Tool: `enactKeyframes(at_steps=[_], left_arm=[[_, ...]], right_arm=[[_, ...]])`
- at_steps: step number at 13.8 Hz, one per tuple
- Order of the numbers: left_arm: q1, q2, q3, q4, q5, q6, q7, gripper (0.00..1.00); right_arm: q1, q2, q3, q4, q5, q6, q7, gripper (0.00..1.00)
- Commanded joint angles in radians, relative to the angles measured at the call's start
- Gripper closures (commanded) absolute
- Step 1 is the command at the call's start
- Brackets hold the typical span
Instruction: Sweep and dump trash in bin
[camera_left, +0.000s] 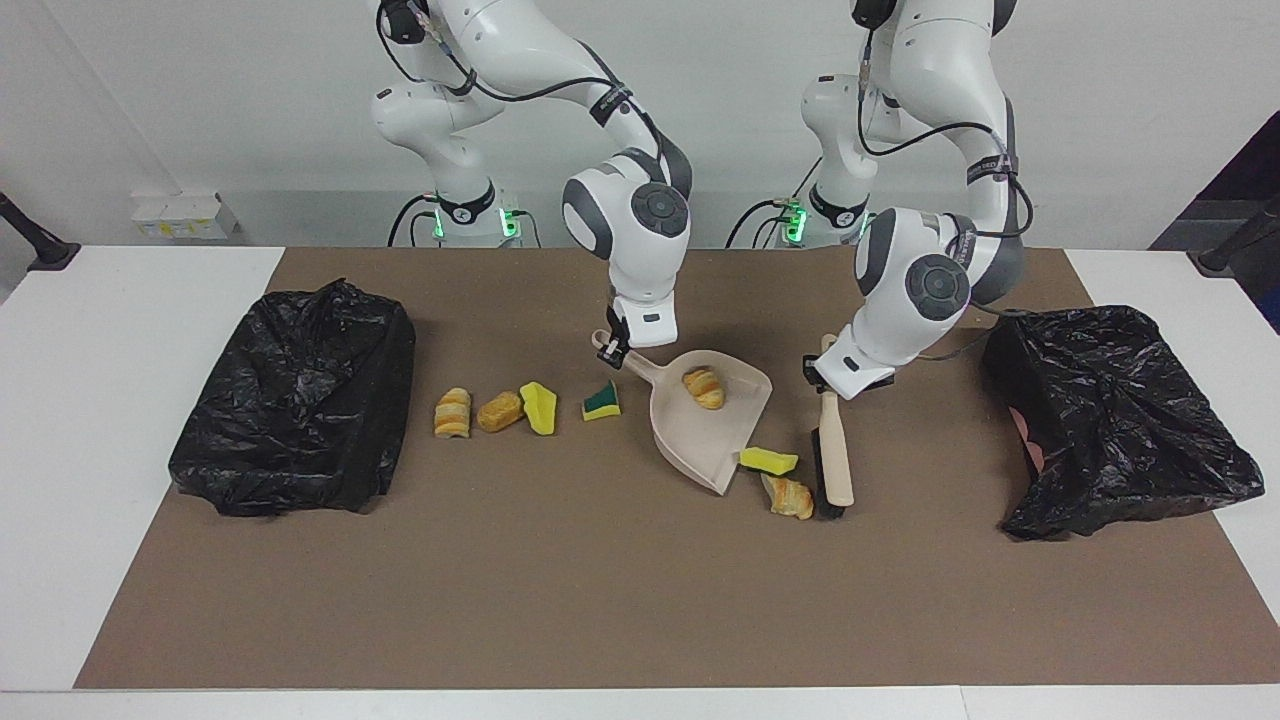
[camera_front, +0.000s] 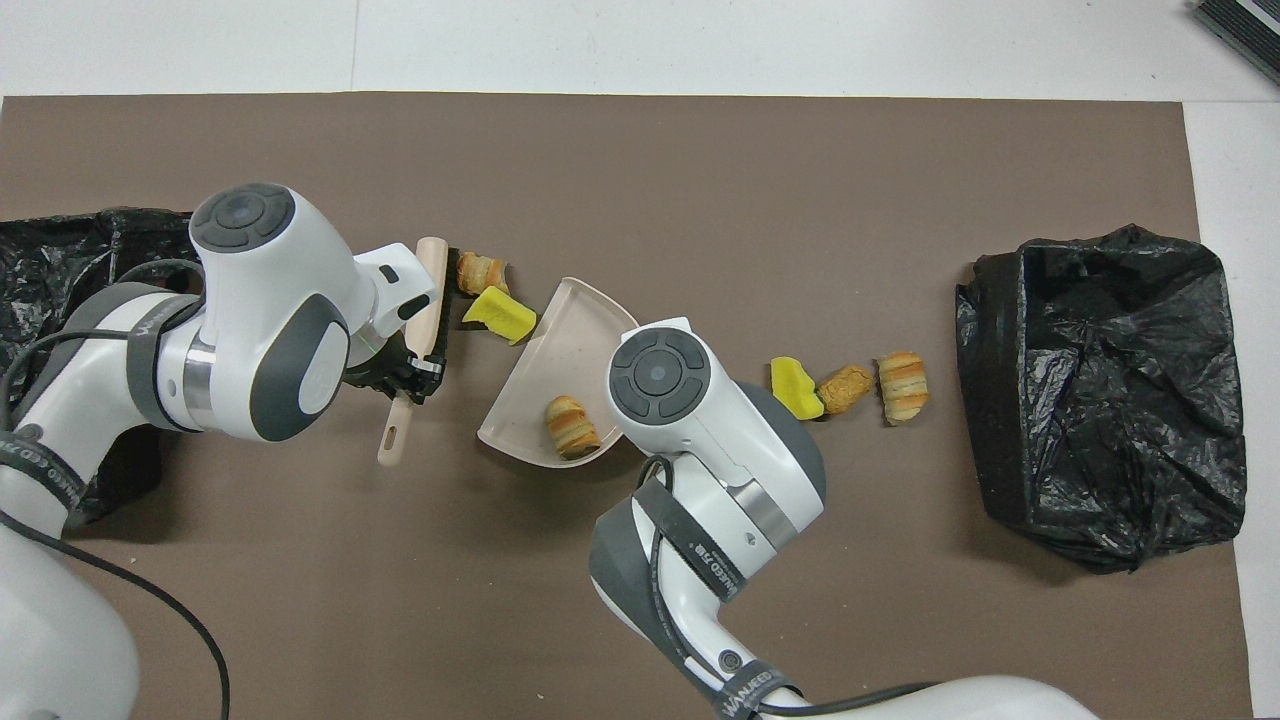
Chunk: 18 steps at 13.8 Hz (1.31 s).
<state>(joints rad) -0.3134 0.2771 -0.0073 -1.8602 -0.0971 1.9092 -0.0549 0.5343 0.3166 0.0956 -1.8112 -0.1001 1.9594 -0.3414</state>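
The left gripper (camera_left: 827, 381) fingers clamp the brush (camera_left: 832, 462) touching a bread-like lump (camera_left: 790, 496), while the right gripper (camera_left: 611, 349) fingers grip the dustpan (camera_left: 708, 432) handle, one lump (camera_left: 705, 386) inside.

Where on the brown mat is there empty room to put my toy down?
The wide strip of brown mat farther from the robots than everything is bare. So is the stretch between the row of scraps and the bin bag. It is crowded in the middle: the dustpan, brush, yellow sponge and bread lump sit close together.
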Motion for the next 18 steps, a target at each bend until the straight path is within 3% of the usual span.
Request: enactKeyframes(at_steps=[1,7,13,15,18], left_arm=[[-0.073,-0.012,0.006,-0.017,0.022,-0.002,0.01,1.0],[-0.253,-0.076,0.004,-0.06,0.056,-0.117,0.009,1.0],[-0.181,-0.11,0.01,-0.05,0.086,-0.203,0.069,1.0],[-0.144,-0.124,0.024,-0.05,0.091,-0.226,-0.003,1.0],[-0.108,-0.154,0.024,-0.069,0.106,-0.226,-0.19,1.0]], right_arm=[[-0.005,-0.024,0.001,-0.028,-0.009,0.003,0.039,1.0],[-0.005,-0.024,0.001,-0.033,-0.009,0.004,0.041,1.0],[-0.005,-0.024,0.001,-0.033,-0.007,0.004,0.039,1.0],[-0.013,-0.025,0.001,-0.026,-0.006,-0.01,0.039,1.0],[-0.062,-0.097,0.001,-0.028,0.0,-0.031,0.013,1.0]])
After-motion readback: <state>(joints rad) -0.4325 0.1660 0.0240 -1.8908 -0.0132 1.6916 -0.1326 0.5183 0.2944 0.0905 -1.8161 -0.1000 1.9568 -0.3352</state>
